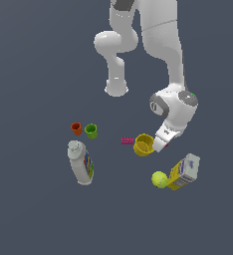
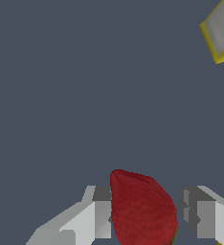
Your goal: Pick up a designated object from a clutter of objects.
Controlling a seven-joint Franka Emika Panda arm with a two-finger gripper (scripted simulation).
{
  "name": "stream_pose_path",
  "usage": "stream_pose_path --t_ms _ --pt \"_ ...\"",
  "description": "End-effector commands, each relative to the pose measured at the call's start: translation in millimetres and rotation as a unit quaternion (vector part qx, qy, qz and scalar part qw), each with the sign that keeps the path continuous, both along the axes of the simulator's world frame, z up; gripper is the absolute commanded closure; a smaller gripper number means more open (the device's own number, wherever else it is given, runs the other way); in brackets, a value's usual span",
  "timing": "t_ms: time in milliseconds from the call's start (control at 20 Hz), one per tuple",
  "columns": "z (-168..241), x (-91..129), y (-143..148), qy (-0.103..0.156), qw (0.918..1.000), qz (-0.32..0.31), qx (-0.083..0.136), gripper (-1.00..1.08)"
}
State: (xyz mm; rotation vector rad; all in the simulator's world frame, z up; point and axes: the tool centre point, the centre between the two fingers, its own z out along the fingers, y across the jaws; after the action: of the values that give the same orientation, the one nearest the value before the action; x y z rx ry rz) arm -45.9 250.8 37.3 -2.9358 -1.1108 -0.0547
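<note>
**Gripper straddling the strawberry, grasp not yet closed**

While the Panda arm [image 1: 166, 55] bends low over the clutter, its gripper [image 2: 145, 215] stands open, with one finger [image 2: 92, 215] on each side of the strawberry [image 2: 141, 210]. A narrow gap shows between the fruit and the farther finger; on the other side the finger looks just beside or touching the fruit, and which cannot be told. The jaws hold nothing yet. In the exterior view the fruit is almost wholly hidden behind the gripper, which sits just beside the yellow cup [image 1: 144, 145].

By size, the white bottle [image 1: 80, 163] stands upright towards the exterior view's left. The yellow-blue carton [image 1: 184, 172] stands upright towards the exterior view's right, and a corner of it also appears in the wrist view. Next come the yellow cup, upright, and the yellow-green ball [image 1: 159, 179], which touches or nearly touches the carton. The green cup [image 1: 91, 130] and orange cup [image 1: 76, 128] stand side by side, well apart from the gripper. The pink block [image 1: 127, 141] lies just beside the yellow cup.

As a judgement, the approach and alignment are done; closing the jaws and lifting remain.

The surface [image 1: 34, 209] is a plain dark grey-blue plane. No table edge, corner, wall or room feature is visible, so positions cannot be tied to any edge.
</note>
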Motion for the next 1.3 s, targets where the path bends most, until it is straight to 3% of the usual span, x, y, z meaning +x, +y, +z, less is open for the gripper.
stream_pose_path --t_ms 0,600,1250 --pt "0.0 0.0 0.0 0.000 1.0000 0.000 0.000 1.08" --pt "26.4 -3.5 -30.2 0.001 1.0000 0.000 -0.001 1.08" --pt "110.5 -13.4 -123.9 0.005 1.0000 -0.001 -0.002 1.08"
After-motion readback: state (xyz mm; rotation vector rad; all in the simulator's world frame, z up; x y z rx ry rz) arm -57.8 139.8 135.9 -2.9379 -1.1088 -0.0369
